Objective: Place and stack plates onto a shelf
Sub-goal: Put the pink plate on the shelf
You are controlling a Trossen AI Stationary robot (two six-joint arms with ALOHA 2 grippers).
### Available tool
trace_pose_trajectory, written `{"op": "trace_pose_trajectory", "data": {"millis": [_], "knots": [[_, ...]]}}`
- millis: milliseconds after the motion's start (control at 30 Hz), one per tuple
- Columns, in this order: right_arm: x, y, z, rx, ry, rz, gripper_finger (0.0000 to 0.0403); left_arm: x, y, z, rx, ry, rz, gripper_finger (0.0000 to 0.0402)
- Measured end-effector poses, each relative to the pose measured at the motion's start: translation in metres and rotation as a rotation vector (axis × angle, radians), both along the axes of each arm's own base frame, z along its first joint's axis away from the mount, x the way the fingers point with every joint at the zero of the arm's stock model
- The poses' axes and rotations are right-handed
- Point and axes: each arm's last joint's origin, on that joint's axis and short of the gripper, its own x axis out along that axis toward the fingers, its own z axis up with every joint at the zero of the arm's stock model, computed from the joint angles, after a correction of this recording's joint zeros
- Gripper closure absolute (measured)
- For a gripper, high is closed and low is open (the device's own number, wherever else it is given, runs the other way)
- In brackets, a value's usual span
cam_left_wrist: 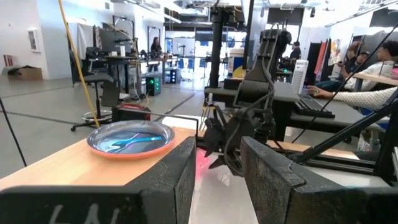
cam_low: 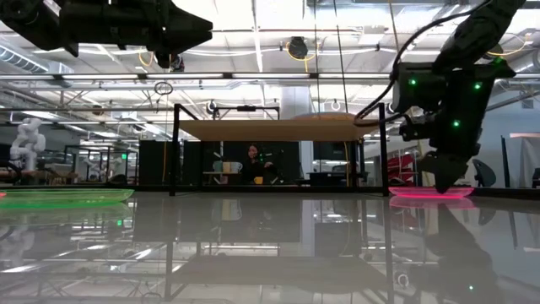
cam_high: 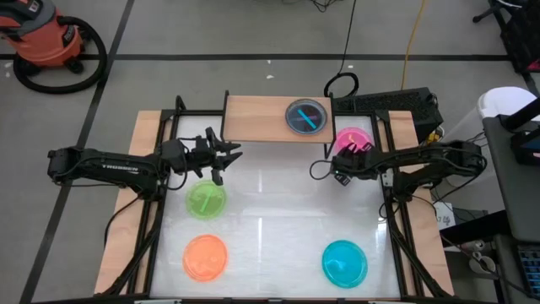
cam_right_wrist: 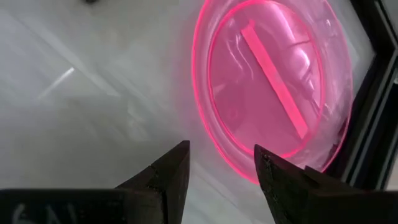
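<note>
On the shelf (cam_high: 261,118) the overhead view shows one plate stack (cam_high: 305,116) at its right end; only the left wrist view shows an orange rim under blue. The right gripper (cam_right_wrist: 217,163), open and empty, hangs over the pink plate (cam_right_wrist: 273,81), whose bright stripe runs diagonally. The left gripper (cam_high: 221,160), part open and empty, is held high, behind and to the right of the green plate (cam_high: 206,199) on the worktop (cam_high: 278,203).

Robotics lab, open-plan, industrial feel. Exposed ceiling trusses (cam_low: 253,76) with strip lights, grey floor marked with black tape lines (cam_high: 253,57). A red shop vacuum (cam_high: 46,38) stands beside the white table (cam_high: 270,203). A white humanoid robot (cam_low: 27,143) is in the background, with desks with monitors (cam_left_wrist: 115,43) and office chairs (cam_left_wrist: 93,93). People sit at workstations (cam_left_wrist: 348,93).
</note>
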Motion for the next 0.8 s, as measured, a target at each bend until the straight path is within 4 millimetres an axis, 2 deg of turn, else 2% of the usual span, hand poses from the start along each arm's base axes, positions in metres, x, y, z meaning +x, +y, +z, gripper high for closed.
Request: {"op": "trace_pose_trajectory", "data": {"millis": [333,800], "knots": [[0.002,-0.002,0.0,-0.006,-0.029,-0.006,0.0243,0.0,0.0,0.0,0.0,0.001,0.0,0.027],[-0.012,-0.006,-0.02,-0.023,-0.048,-0.028,0.0243,0.0,0.0,0.0,-0.016,-0.001,-0.002,0.027]]}}
